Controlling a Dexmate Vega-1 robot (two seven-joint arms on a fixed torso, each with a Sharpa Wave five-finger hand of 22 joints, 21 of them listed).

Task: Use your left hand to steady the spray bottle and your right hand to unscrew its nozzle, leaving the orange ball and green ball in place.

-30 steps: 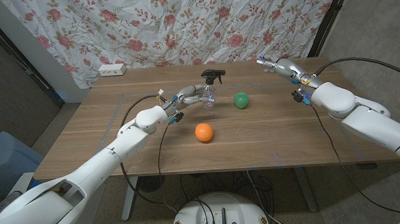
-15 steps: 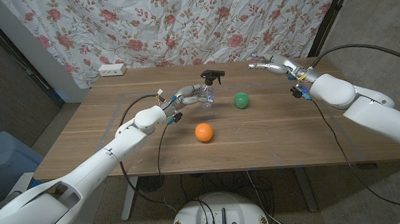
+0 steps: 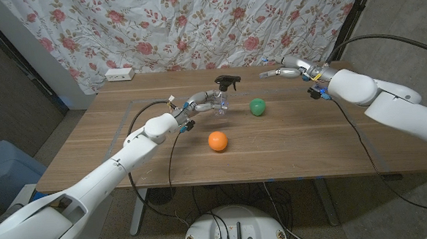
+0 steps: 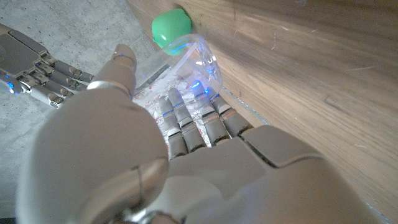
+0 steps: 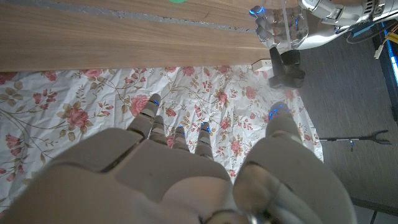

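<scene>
The left robot hand (image 3: 202, 101) gripped the clear body of the spray bottle (image 3: 223, 98), which was held upright above the wooden tabletop (image 3: 288, 148); its fingers (image 4: 186, 121) wrapped the transparent plastic. The bottle's black nozzle (image 3: 227, 80) rose above that hand, untouched. No brand or label text could be read on the bottle. The right robot hand (image 3: 280, 72) hovered above the tabletop with its fingers spread and holding nothing, well apart from the nozzle on the bottle's far side from the left hand. The green ball (image 3: 257, 106) lay just beyond the bottle from the left hand, between the two hands. The orange ball (image 3: 217, 140) lay near the left forearm, closer to the robot.
</scene>
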